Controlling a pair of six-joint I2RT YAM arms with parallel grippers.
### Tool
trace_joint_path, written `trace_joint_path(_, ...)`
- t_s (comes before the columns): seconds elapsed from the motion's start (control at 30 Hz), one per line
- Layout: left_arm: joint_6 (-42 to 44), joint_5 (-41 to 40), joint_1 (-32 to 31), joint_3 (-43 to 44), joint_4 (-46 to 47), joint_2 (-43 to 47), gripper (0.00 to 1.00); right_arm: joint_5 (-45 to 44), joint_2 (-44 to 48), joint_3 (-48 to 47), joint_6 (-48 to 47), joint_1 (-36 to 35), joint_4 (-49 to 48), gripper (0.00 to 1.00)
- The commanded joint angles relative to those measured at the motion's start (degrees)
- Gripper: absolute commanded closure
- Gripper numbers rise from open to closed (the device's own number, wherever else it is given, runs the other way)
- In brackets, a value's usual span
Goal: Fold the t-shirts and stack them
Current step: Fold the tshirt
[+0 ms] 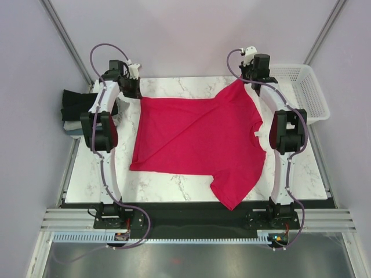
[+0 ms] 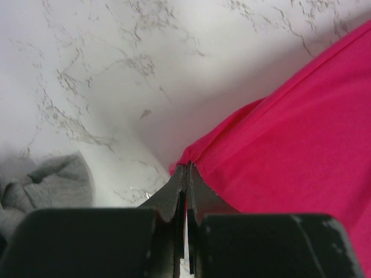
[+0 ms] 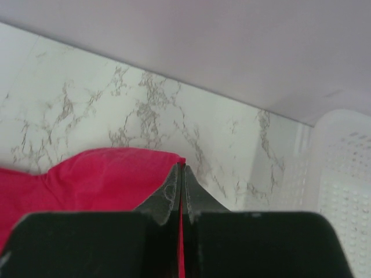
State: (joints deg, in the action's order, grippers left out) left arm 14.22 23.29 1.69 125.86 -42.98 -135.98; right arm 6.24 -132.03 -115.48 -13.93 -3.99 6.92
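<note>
Top external: can't read white neck tag (image 1: pixel 255 134) on red t-shirt (image 1: pixel 197 139) spread across marble desk (image 1: pixel 174 188). Pinched tight by fully closed left jaws at far hem corner, by right jaws at sleeve tip. Barely seeing folded stack (image 1: pixel 72 107) behind left arm (image 1: pixel 99 130).

My left arm (image 1: pixel 104 130) and right arm (image 1: pixel 287 130) are white links with bulky black joint housings, each trailed by a looping purple-grey cable (image 1: pixel 91 58). Black base blocks (image 1: pixel 113 215) sit at the bottom of the frame. Up close, my left pincer (image 2: pixel 186 169) and right pincer (image 3: pixel 181 168) are dark tapered blades on broad matte-black blocks. The left one's block is flecked pale at lower right.
</note>
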Motion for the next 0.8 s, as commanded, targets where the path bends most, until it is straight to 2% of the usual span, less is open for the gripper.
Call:
trace_joint_path(0.0,1.5,3.1,1.2,-3.4,-1.6,7.5,0.98,1.5,9.1,3.4,-0.8,-0.3,0.4,1.00)
trace_joint_path(0.23,2.6,6.6,1.2,-8.3,-4.7,11.5,0.98,1.8,19.2,14.3,-0.8,-0.3,1.3,1.00)
trace_joint_path(0.57,4.3,11.9,1.4,-9.2,-11.0,14.5,0.98,1.8,31.9,30.1,-0.7,-0.3,4.0,1.00)
trace_joint_path(0.77,4.5,12.9,2.6,-13.0,-10.8,18.7,0.98,1.6,37.5,35.6,-0.6,-0.3,5.4,1.00)
